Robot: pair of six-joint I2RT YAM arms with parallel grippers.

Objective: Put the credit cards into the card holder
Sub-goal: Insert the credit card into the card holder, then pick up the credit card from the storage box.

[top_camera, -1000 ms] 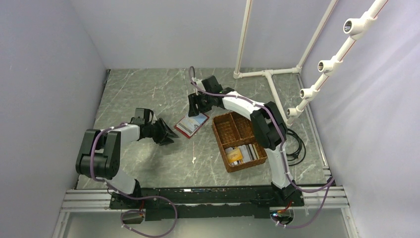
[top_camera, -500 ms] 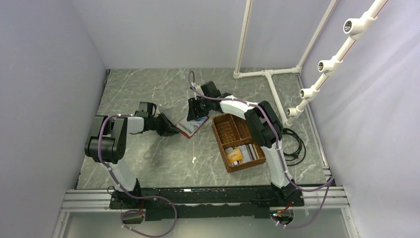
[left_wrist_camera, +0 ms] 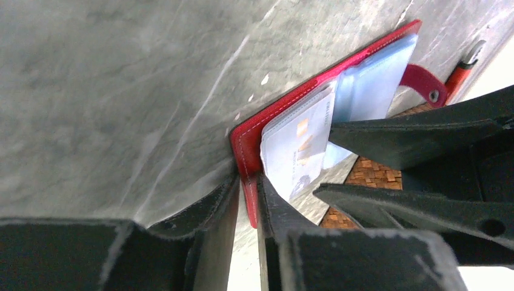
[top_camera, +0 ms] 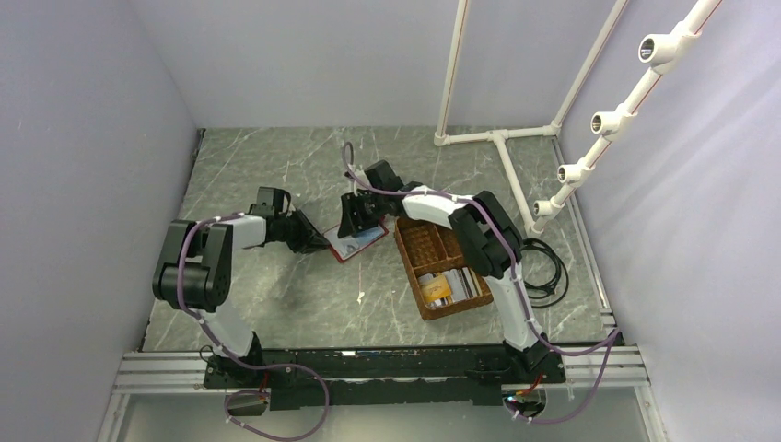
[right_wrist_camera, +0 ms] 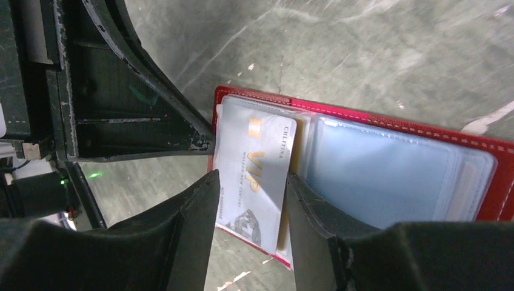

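The card holder (top_camera: 357, 241), a red wallet, lies open on the marble table, its clear sleeves showing in the right wrist view (right_wrist_camera: 504, 182). My left gripper (top_camera: 316, 242) is shut on the holder's left edge (left_wrist_camera: 245, 151), the red leather pinched between its fingers (left_wrist_camera: 247, 188). My right gripper (top_camera: 355, 219) reaches down over the holder's left half. A white-grey credit card (right_wrist_camera: 257, 163) marked VIP lies half in a sleeve, and the right gripper (right_wrist_camera: 251, 179) is open around its two long edges. This same card (left_wrist_camera: 297, 142) shows in the left wrist view. More credit cards (top_camera: 453, 285) lie in the basket.
A brown woven basket (top_camera: 405, 253) with compartments stands just right of the card holder. A white pipe frame (top_camera: 502, 138) rises at the back right. Black cables (top_camera: 548, 262) lie by the basket's right side. Grey walls close in the left and back.
My left gripper moved right to the holder's edge and closed on it. My right gripper came down and left over the holder and narrowed around the card.
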